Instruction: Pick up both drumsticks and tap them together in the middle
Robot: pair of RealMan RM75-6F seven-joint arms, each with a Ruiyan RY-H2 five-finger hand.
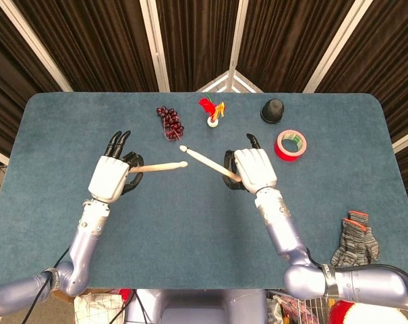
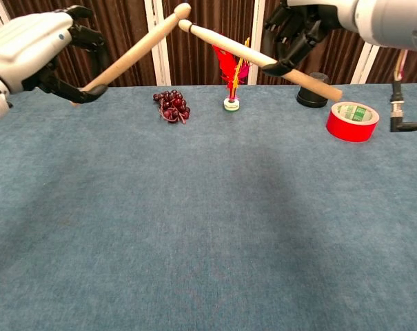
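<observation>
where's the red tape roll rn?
The red tape roll lies flat on the blue table's far right part in head view, just right of the right hand, near the black faceted cup.

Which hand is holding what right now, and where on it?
Left hand holds the left drumstick near its butt end; right hand holds the right drumstick a little above its butt, which pokes out behind the hand.
</observation>
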